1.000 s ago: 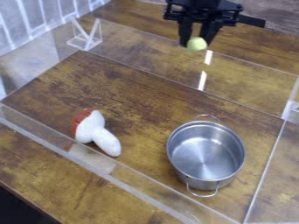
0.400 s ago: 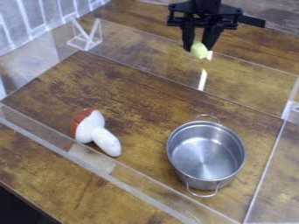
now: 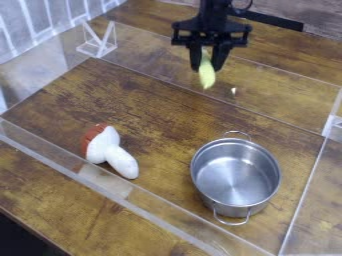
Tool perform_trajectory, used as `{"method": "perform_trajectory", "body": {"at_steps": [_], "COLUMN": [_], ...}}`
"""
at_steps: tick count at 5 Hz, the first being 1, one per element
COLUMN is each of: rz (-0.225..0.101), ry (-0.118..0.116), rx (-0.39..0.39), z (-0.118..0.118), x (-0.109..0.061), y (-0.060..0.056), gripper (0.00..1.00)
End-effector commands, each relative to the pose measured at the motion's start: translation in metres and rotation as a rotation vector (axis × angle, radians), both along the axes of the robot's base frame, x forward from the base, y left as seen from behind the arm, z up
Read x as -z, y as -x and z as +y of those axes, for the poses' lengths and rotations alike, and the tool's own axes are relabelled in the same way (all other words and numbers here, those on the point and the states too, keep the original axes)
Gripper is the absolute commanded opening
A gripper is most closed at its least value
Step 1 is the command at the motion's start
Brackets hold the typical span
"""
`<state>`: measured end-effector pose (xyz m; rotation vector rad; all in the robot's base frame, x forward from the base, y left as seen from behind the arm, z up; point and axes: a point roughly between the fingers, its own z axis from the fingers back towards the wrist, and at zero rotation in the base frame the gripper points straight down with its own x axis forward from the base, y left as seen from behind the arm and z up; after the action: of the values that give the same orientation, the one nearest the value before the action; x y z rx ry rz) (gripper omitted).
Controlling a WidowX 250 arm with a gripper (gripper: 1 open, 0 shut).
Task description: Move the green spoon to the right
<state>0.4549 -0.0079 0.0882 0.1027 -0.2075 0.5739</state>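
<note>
Camera view shows the gripper (image 3: 207, 62) hanging above the far middle of the wooden table (image 3: 147, 110), pointed nearly straight down, its dark jaws partly closed around the green spoon (image 3: 207, 74). The spoon's thick yellow-green handle hangs out below the jaws, clear of the wood, so it appears lifted rather than resting; its small metal bowl cannot be made out, probably hidden between the fingers. By my judgement the pickup is done and the carry is under way, but the placing is not: the spoon has yet to be set down, and it sits near the middle of the table's width rather than clearly on the right-hand side. What remains is to carry it rightward, lower it to the board and let go. The steel pot (image 3: 235, 176) stands at the near right, well apart from the gripper, and the white mushroom toy (image 3: 110, 150) with its red cap lies at the near left, neither in the way.
</note>
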Motion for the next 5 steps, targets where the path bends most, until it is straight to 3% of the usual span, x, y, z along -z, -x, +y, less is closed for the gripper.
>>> {"method": "perform_trajectory", "body": {"at_steps": [1,3,5], "rz": [-0.086,-0.091,-0.085], "ry": [0.017,0.033,0.045], "rx": [0.032,0.116,0.228], "z": [-0.014,-0.035,-0.074], "x": [-0.038,-0.041,-0.028], "y": [-0.006,-0.009,-0.008], "gripper": [0.00,0.00,0.00]}}
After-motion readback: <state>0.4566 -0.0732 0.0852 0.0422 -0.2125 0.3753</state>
